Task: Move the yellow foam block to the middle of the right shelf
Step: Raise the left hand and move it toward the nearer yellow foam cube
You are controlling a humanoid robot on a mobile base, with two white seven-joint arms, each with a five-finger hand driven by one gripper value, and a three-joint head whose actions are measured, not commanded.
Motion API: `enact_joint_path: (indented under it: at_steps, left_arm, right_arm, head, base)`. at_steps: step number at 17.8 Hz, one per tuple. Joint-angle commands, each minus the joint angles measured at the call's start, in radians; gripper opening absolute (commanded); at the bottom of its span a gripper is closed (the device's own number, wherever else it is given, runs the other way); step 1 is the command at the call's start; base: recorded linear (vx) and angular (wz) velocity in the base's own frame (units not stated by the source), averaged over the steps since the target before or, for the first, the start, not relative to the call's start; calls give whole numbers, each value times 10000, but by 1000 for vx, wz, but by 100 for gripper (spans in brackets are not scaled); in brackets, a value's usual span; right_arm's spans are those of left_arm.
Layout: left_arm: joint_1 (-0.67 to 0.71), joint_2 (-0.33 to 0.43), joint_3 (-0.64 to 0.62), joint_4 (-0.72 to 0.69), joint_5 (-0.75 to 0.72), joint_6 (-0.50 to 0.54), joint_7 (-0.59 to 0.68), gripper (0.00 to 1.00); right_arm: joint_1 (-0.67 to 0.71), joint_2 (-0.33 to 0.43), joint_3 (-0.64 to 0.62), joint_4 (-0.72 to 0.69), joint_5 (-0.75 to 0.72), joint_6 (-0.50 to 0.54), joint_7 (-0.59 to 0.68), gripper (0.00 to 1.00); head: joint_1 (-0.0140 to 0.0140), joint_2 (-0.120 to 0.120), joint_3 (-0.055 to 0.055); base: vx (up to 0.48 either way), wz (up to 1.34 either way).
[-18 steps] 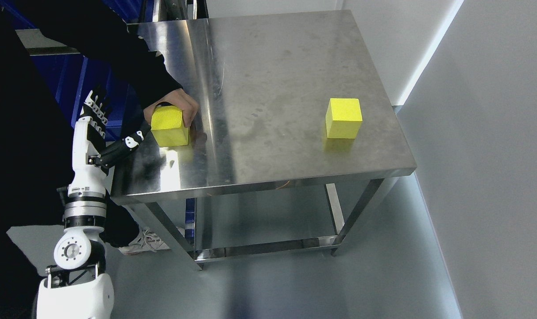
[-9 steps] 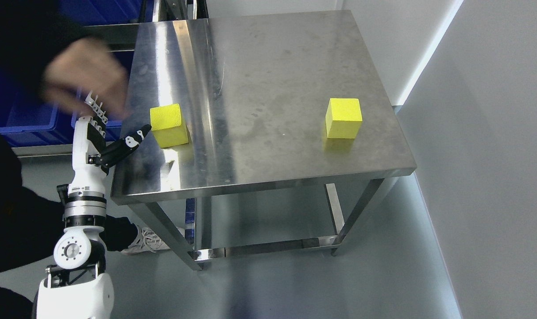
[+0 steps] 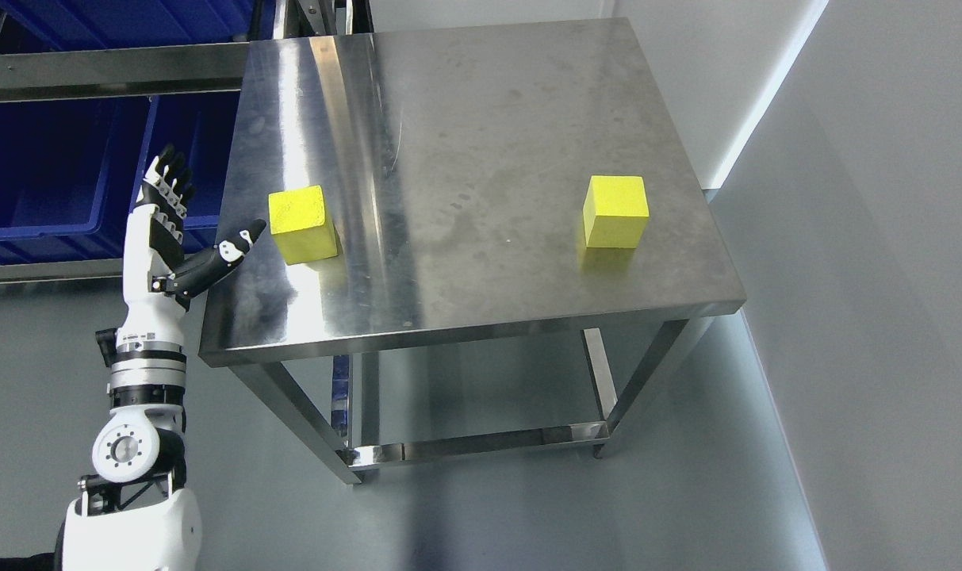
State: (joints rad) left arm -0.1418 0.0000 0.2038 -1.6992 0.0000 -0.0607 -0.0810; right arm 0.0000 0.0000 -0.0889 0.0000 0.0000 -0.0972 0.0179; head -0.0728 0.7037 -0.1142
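Two yellow foam blocks stand on a steel table (image 3: 488, 119). One block (image 3: 302, 224) is near the table's left edge. The other block (image 3: 615, 211) is near the right edge. My left hand (image 3: 187, 230) is raised just left of the table, beside the left block and not touching it. Its fingers are spread and it holds nothing; the thumb points toward the block. My right arm does not show.
Blue bins (image 3: 60, 174) sit on a steel rack (image 3: 108, 67) to the left, behind my hand. A grey wall (image 3: 869, 238) runs close along the table's right side. The table has a low crossbar (image 3: 481, 444) above the grey floor.
A person's hand held the left block a second ago, then let go and withdrew out of view to the upper left. The block stayed in place. My left hand shifted slightly.
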Motion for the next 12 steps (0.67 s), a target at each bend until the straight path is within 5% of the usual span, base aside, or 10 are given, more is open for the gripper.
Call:
enact_joint_path:
  at_steps: [1,12]
  left_arm:
    - [-9,175,124,-81,261,-7,-3,100]
    - [7,304,247,-112,261,-98,-33,100]
  right_arm:
    - [-31,-175,0,-175,0,6,5,100]
    - [-31,-175,0,-175,0,6,5,100]
  head:
    - [0,0,0]
    - [0,0,0]
  base:
    - [0,0]
    - [0,0]
